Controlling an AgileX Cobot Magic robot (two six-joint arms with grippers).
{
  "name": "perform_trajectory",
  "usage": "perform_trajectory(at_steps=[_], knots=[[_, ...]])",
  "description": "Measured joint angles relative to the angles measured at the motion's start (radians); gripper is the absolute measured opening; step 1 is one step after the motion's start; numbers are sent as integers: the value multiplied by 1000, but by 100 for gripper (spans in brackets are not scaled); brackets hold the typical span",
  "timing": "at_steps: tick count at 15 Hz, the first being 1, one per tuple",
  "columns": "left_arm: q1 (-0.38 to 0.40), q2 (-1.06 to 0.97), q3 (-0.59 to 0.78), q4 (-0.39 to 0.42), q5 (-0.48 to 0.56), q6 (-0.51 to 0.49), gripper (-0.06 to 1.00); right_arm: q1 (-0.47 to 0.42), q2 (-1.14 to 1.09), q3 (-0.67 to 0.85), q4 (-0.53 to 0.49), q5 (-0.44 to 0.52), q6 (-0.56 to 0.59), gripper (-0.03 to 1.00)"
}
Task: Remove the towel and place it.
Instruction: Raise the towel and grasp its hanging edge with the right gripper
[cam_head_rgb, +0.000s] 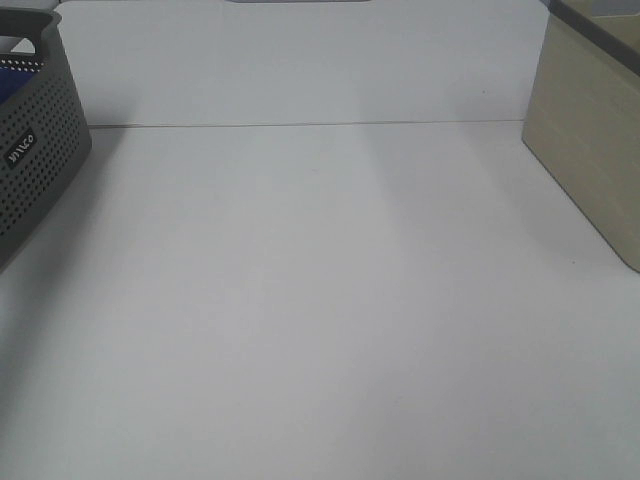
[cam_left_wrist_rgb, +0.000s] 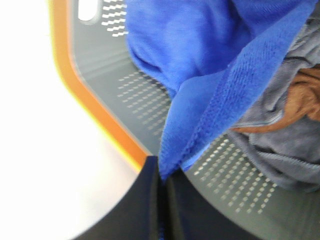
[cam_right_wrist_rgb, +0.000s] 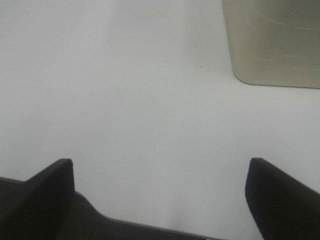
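Left gripper (cam_left_wrist_rgb: 162, 197) is clamped on the towel (cam_left_wrist_rgb: 200, 65), its jaws pressed together on the stitched hem. The towel is bunched inside the basket (cam_left_wrist_rgb: 125, 95), above its perforated floor, next to a grey cloth (cam_left_wrist_rgb: 285, 150) and a brown cloth (cam_left_wrist_rgb: 307, 92). A blue sliver in the basket in the high view is probably the same towel. Right gripper (cam_right_wrist_rgb: 159, 167) is spread wide over the table (cam_head_rgb: 320, 300), well apart from the basket and near a beige box (cam_right_wrist_rgb: 275, 40).

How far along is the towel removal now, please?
Done: the left gripper is shut on an edge of the towel. In hand: the lift; it lies bunched in the basket. Left: moving and placing it, likely on the table. The right gripper is open, empty.
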Motion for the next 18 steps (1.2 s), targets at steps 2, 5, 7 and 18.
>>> perform_trajectory(at_steps=[2,5,7,18], knots=[[-38,-144,0,43,1,0,0,0,0,0,0,0,0,89],[-117,-293,0,83,-41,-9,0,0,0,0,0,0,0,89],[-211,-379,0,85,-79,-6,0,0,0,0,0,0,0,89],[-709,-479,0,92,-86,157,0,0,481,-19,776,-337,-834,89]])
